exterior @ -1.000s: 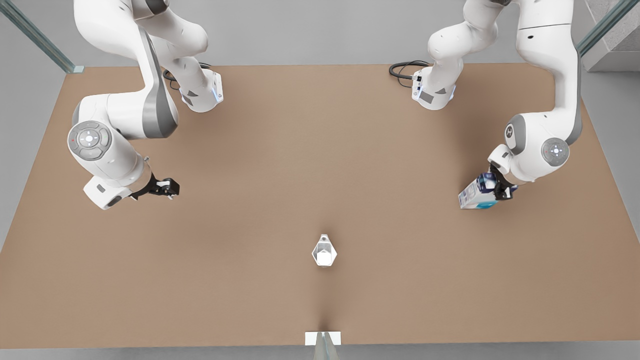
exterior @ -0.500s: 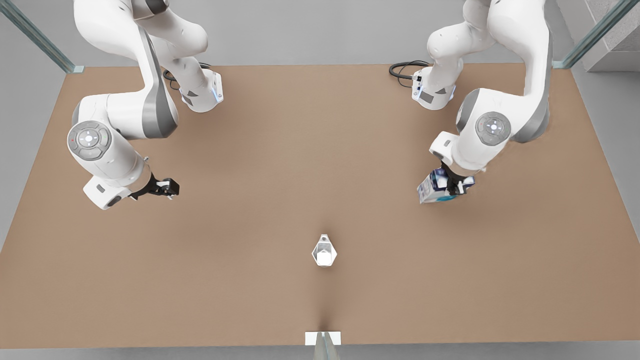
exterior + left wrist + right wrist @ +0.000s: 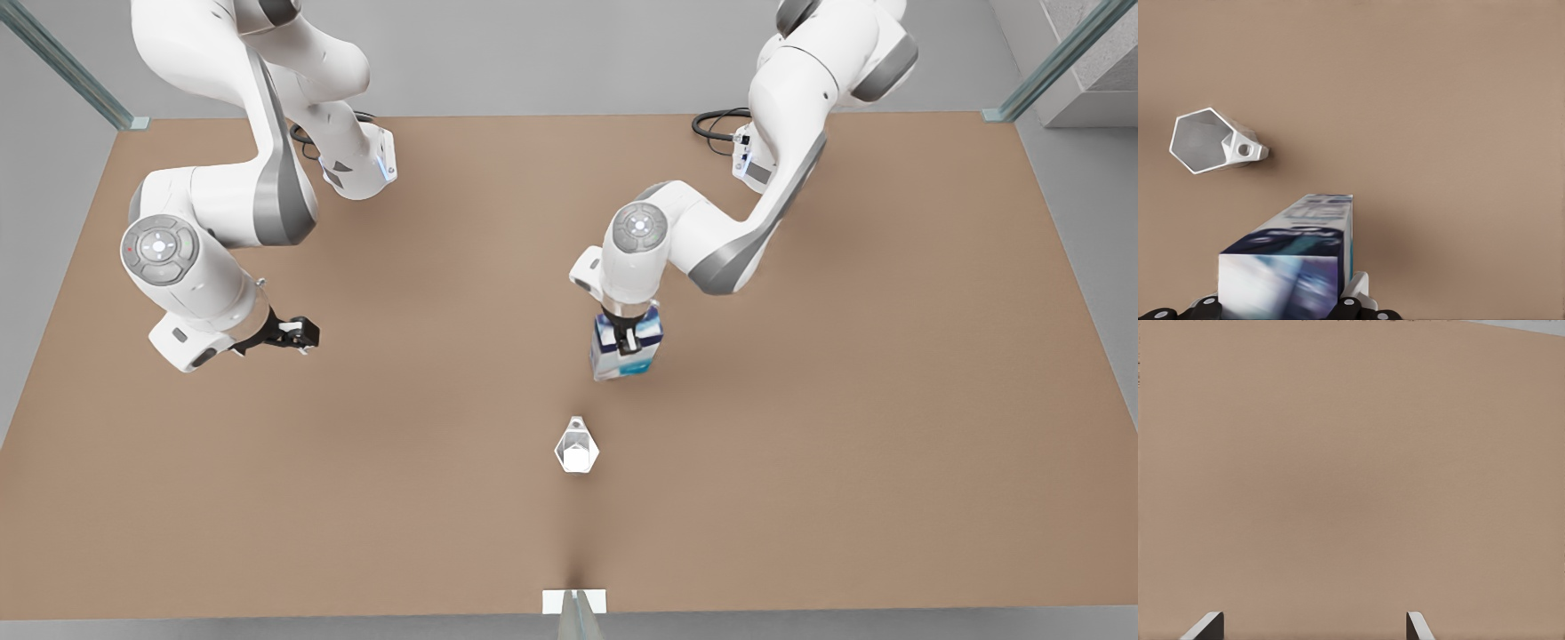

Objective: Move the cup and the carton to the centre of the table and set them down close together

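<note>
Left hand (image 3: 629,341): clamped across the carton near its dark blue top, 1 finger on each broad face; seen in the front view near the middle of the tabletop, toward the front view's right of centre.
Carton (image 3: 625,352): held by the left hand, upright or nearly so; whether its base touches the tabletop I cannot tell. In the left wrist view the carton (image 3: 1293,257) runs away from the camera, down toward the tabletop.
Cup (image 3: 576,449): stands free on the tabletop (image 3: 845,427), near the carton but apart from it, on the side toward the camera. Left wrist view shows its 6-sided rim and a small side lug (cup (image 3: 1208,140)).
Right hand (image 3: 289,333): at the front view's left, well apart from both objects, fingers parted and holding nothing; this arm waits. Its 2 fingertips (image 3: 1205,628) frame bare tabletop.
Carton handling (judgement): likely light, stiff enough on flat faces, thin walls may dent under hard squeeze; smooth print could slip. High grip leaves the body hanging below, so it may swing.
Cup handling (judgement): light, rigid, small; flat facets suit 2 fingers on opposite sides. Avoid the lug side.
Risk (judgement): a nudge could tip the cup.
</note>
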